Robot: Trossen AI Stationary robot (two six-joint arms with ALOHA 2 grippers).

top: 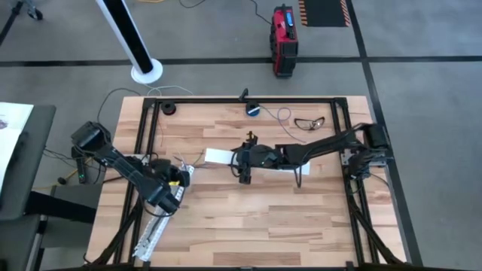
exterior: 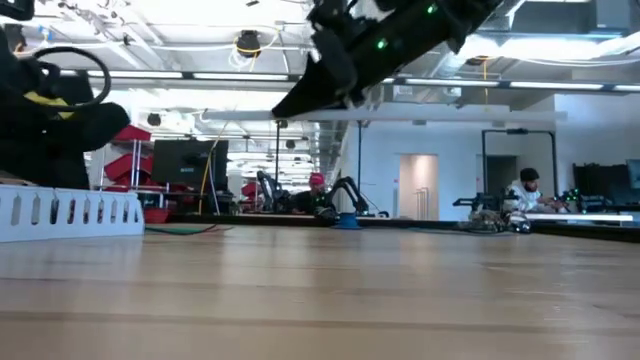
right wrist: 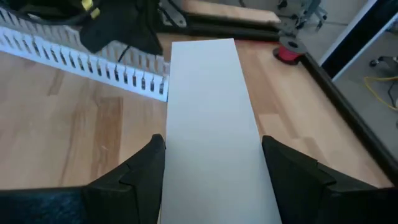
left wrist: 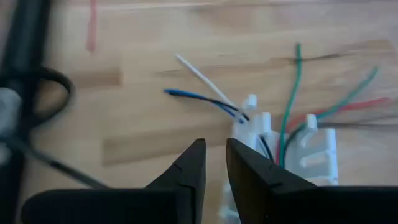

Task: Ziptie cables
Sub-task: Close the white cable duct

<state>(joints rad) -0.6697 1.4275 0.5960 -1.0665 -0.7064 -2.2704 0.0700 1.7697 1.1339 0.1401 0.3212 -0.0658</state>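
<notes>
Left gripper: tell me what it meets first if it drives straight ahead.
Probably the thin blue and white cables at the end of the white slotted plastic duct, just past the left gripper; depth is uncertain.

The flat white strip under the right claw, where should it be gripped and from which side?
Judging by the right wrist view, grip the flat white strip across its narrow width, from above. Its long edges run straight between the right claw, whose fingers already flank it. It is held up above the table.
</notes>
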